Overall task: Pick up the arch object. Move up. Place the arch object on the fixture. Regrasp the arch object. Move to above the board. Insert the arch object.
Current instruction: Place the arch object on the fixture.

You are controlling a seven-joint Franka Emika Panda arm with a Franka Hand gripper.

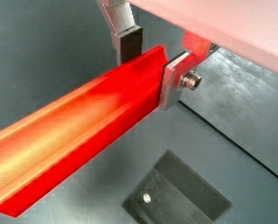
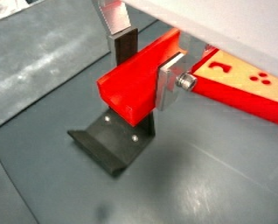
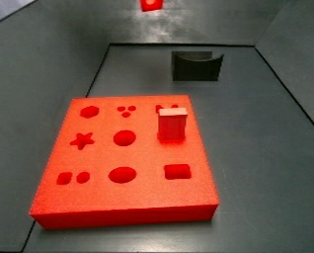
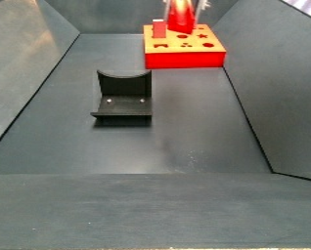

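My gripper [image 1: 149, 63] is shut on the arch object [image 1: 72, 131], a long bright red grooved bar. One end of the bar sits between the dark-padded finger [image 1: 129, 44] and the silver finger plate [image 1: 174, 79]. Both wrist views show the grip, and the bar [image 2: 129, 83] hangs in the air. The black fixture [image 2: 110, 140] stands on the floor below it and is bare. In a side view the gripper [image 3: 149, 5] is high at the far end, beyond the fixture [image 3: 196, 65]. The red board [image 3: 120, 158] with shaped holes lies on the floor.
A short red block with a flat top [image 3: 172, 124] stands in the board. In a side view the fixture [image 4: 121, 96] sits mid-floor with the board [image 4: 185, 47] behind it. Grey sloped walls [image 4: 34, 68] enclose the floor.
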